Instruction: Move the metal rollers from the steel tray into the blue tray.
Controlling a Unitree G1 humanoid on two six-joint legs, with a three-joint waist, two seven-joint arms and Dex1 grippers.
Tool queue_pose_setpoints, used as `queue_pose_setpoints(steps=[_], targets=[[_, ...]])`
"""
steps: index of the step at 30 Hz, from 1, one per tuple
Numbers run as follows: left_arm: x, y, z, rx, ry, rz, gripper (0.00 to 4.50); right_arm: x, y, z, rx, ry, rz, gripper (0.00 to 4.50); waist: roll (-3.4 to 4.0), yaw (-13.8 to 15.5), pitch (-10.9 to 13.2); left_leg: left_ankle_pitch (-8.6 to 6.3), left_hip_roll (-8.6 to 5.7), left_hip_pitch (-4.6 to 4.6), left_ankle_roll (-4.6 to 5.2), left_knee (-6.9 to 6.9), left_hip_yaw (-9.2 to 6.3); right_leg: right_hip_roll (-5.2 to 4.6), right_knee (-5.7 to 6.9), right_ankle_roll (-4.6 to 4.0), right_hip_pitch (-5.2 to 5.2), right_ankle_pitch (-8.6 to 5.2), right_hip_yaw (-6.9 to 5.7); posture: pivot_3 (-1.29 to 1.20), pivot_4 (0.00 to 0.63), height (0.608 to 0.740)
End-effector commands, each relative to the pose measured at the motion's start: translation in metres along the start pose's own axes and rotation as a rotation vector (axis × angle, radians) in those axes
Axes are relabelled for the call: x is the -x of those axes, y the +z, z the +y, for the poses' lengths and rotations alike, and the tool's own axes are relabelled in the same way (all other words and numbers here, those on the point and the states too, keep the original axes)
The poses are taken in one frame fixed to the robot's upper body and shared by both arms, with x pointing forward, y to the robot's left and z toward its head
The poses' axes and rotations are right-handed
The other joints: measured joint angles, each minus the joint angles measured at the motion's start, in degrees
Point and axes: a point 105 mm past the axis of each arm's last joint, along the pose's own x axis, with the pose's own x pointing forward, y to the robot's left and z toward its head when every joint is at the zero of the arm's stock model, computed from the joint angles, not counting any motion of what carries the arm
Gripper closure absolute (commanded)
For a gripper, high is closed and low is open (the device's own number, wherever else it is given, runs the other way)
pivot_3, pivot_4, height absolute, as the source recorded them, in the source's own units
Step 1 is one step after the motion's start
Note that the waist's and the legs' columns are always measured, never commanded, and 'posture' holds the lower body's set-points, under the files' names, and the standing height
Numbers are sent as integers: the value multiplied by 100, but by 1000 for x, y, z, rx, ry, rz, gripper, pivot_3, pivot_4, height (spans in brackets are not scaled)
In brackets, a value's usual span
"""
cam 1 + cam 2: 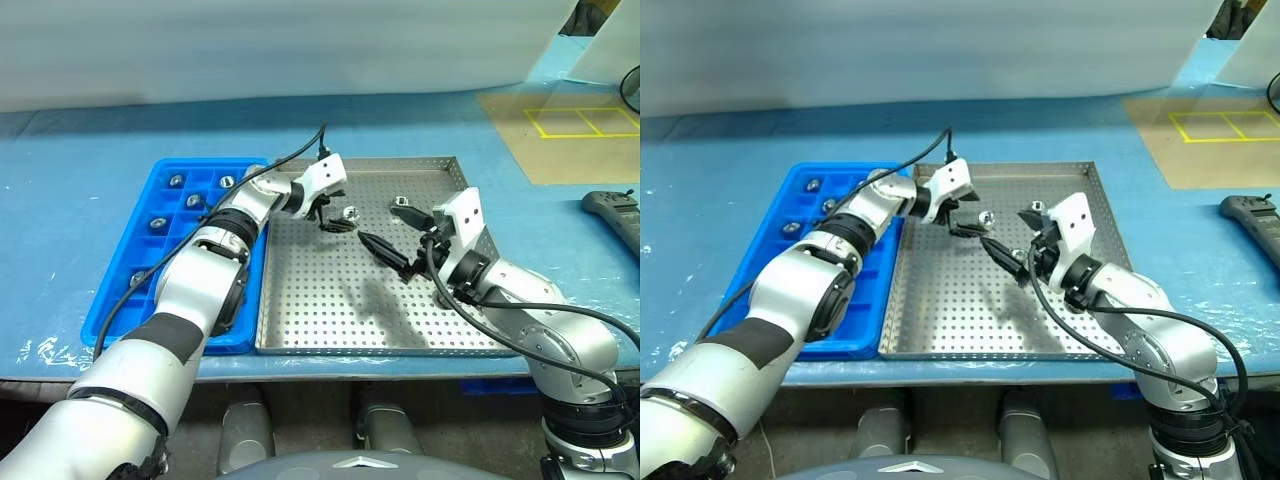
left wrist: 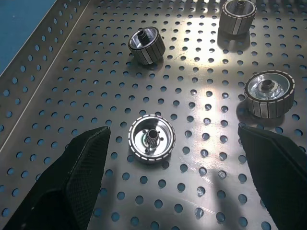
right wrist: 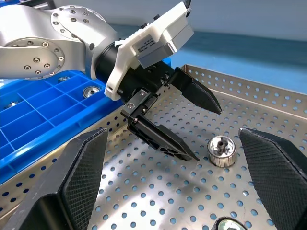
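The steel tray [image 1: 330, 310] lies in the middle of the table with the blue tray [image 1: 150, 195] against its left side. My left gripper [image 1: 337, 220] hangs open low over the steel tray's far part. One metal roller [image 2: 151, 139] stands upright on the perforated floor between its fingers [image 2: 72, 182], untouched. More metal rollers [image 2: 146, 44] [image 2: 268, 92] stand beyond it. Several rollers [image 1: 195, 201] sit in the blue tray's compartments. My right gripper [image 1: 390, 232] is open and empty above the tray's right half, pointing at the left gripper [image 3: 208, 134], and a roller [image 3: 222, 151] stands just beyond it.
A black hand-held device [image 1: 612, 205] lies at the table's right edge. A tan sheet with yellow markings [image 1: 570, 140] lies at the back right. My left arm and its cable cross over the blue tray's right side.
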Motion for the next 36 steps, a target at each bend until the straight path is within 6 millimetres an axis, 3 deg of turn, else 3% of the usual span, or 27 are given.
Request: queue_pose_setpoints(steps=[1,36], targets=[[-1,11,5,-18,29,3,16,4,10,8,6,13,-37,0,0,-2,0,0,0,0,0,0,0,0,0,0,0,0,0,-336,150,740],[-18,2,4,-5,112,86,16,11,7,22,-37,-37,-36,0,0,-108,0,-3,-1,-2,5,0,0,0,-8,2,0,-1,0,-427,150,740]])
